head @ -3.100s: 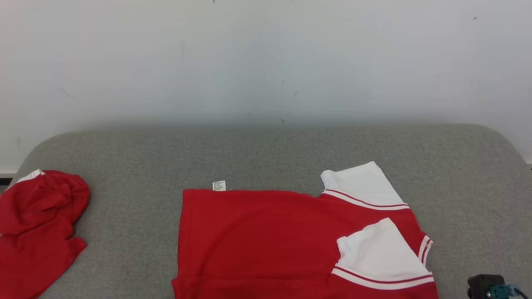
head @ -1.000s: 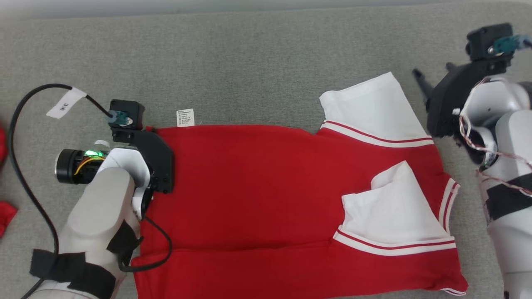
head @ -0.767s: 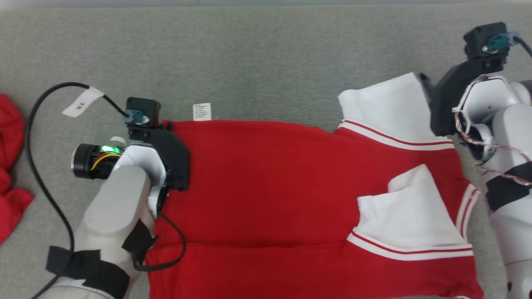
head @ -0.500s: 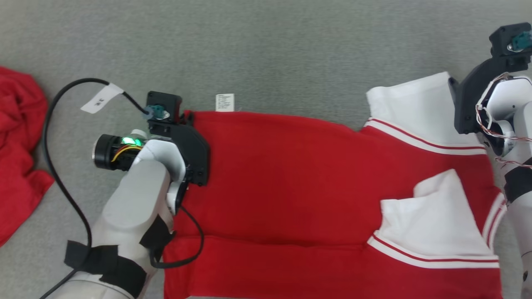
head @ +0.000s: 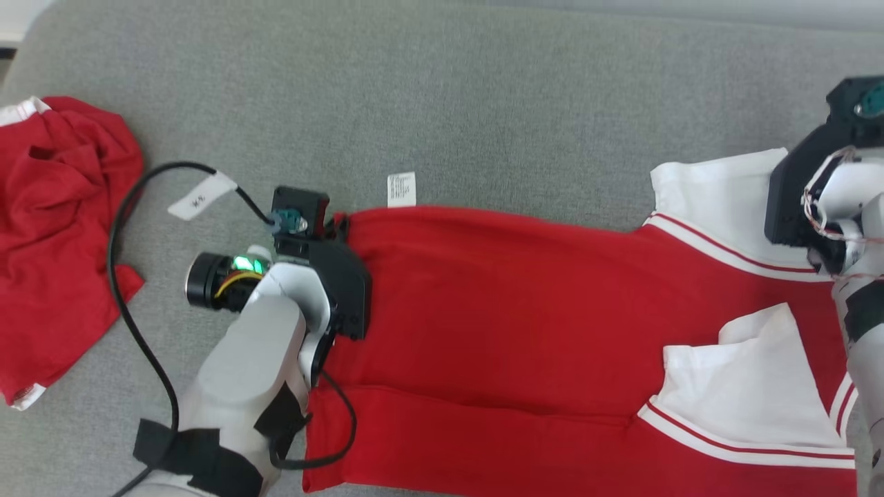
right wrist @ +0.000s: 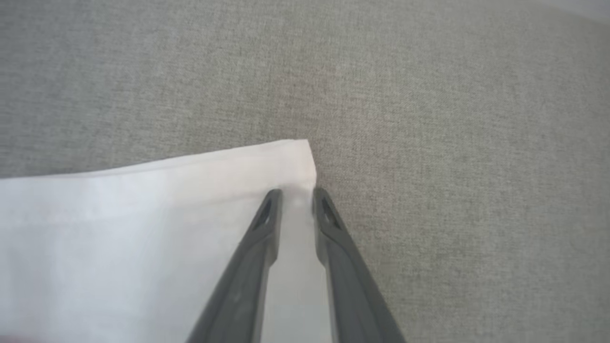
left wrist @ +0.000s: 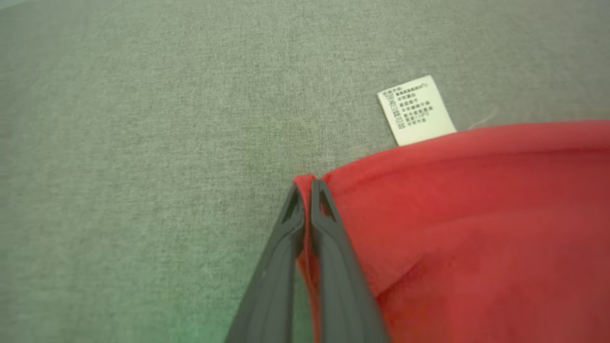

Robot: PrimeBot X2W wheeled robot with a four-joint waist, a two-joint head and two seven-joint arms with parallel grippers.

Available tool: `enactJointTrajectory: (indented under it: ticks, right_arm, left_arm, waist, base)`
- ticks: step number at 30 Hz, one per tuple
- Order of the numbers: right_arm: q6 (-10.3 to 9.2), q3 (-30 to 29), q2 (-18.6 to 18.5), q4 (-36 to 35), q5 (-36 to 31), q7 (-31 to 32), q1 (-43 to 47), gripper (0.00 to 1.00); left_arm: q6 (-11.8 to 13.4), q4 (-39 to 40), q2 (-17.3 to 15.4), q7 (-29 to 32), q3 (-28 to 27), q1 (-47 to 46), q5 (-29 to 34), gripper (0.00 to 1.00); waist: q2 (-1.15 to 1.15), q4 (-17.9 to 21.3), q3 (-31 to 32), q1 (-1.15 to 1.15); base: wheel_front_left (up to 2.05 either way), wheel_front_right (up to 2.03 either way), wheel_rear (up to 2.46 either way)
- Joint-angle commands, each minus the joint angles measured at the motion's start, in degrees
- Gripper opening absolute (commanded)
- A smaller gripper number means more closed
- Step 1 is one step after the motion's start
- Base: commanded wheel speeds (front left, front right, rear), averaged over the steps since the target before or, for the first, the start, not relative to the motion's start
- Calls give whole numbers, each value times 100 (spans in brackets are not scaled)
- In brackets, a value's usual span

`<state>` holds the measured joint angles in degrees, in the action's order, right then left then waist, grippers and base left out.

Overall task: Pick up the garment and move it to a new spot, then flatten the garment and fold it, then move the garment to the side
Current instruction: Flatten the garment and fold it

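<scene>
Two pinches are forming: the left gripper (left wrist: 307, 186) has just clamped onto the hem corner of the garment (head: 525, 310), the right gripper (right wrist: 296, 194) is narrowing, tips apart, around the white sleeve (right wrist: 157, 214), and with the shirt spread on the grey cushion (head: 483, 90), a fold looks imminent.

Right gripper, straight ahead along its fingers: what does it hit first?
The white sleeve corner, just past the tips of the right gripper; beyond that, grey cushion. Height above the cloth is unclear.
</scene>
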<state>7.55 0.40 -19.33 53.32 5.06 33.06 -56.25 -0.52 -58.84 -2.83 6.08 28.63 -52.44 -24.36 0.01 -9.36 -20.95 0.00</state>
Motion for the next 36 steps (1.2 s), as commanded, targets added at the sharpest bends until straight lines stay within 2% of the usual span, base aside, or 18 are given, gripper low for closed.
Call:
enactJointTrajectory:
  ticks: [1,2,7,11,17,26,36]
  right_arm:
    - [-14,-55,24,87,41,-18,152,24]
    - [-14,-84,51,118,32,-59,156,0]
    - [-14,-87,56,182,-130,-486,265,0]
    - [-14,-50,56,161,-193,-1087,338,0]
    - [-14,24,165,218,82,-1786,676,0]
    - [-14,901,52,-271,853,-2234,1611,0]
    - [-14,998,99,-421,968,-2660,1441,0]
  left_arm:
    - [15,-214,-56,56,45,373,-41,0]
    - [20,-230,-51,34,59,384,-46,0]
    - [67,-292,-31,-216,106,444,-104,0]
    - [171,-303,-24,-535,113,452,-138,0]
    - [316,-339,-17,-1136,71,570,-203,0]
    - [340,-267,-271,-2056,58,877,-99,0]
    - [375,201,-308,-2136,53,631,118,0]
  waist:
    - [-1,2,168,0]
    - [-1,11,214,0]
    - [-1,82,479,0]
    - [-1,162,708,0]
    - [-1,258,1148,0]
    - [-1,640,1771,0]
    - [-1,856,1482,0]
  base:
    - [0,0,0]
    - [0,0,0]
    - [0,0,0]
    - [0,0,0]
    - [0,0,0]
    - [0,0,0]
    - [0,0,0]
